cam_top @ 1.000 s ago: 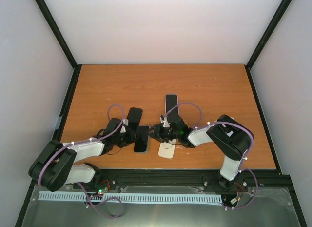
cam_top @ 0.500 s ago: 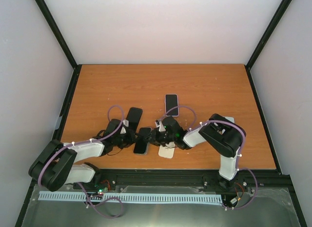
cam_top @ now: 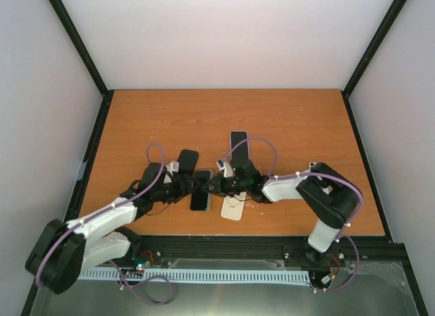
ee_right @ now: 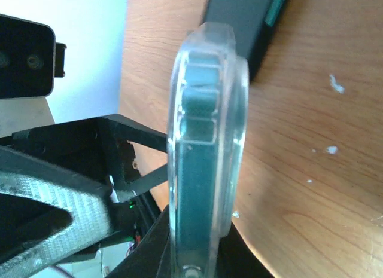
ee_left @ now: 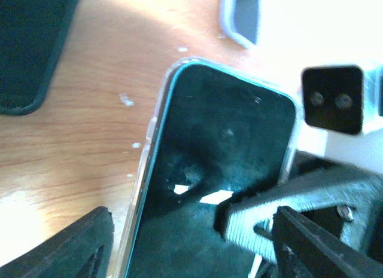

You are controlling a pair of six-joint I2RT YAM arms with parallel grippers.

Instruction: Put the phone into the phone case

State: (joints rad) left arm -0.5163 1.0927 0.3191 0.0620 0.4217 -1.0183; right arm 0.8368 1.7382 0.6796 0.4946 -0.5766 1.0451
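A wooden worktop (cam_top: 285, 119) is seen inside a white-walled enclosure. The left arm (cam_top: 109, 217) is stretched in from the near left corner and the right arm (cam_top: 326, 194) from the near right, so that the two are brought together near the middle of the worktop's near half.

Four phone-shaped things are laid out around that meeting point. A light-rimmed phone with a dark face (cam_top: 238, 146) is placed furthest back, and a dark slab (cam_top: 187, 160) is set to its left. A white slab (cam_top: 232, 208) lies nearest the edge, partly under the right arm.

The phone (cam_top: 200, 197) is found between the two arms, with its dark screen turned up. A clear case (ee_right: 209, 42) is seen wrapped around its rim in both wrist views. Whether the phone is fully seated in it cannot be told.

The right gripper (cam_top: 214, 185) is clamped on the phone's right long edge, and one ribbed finger (ee_left: 257, 221) is pressed onto the screen. The left gripper (cam_top: 187, 189) is held at the phone's left side with its black fingers (ee_left: 66, 251) spread apart, one at each side of the phone's end. Whether the phone is resting on the worktop or raised off it cannot be made out.
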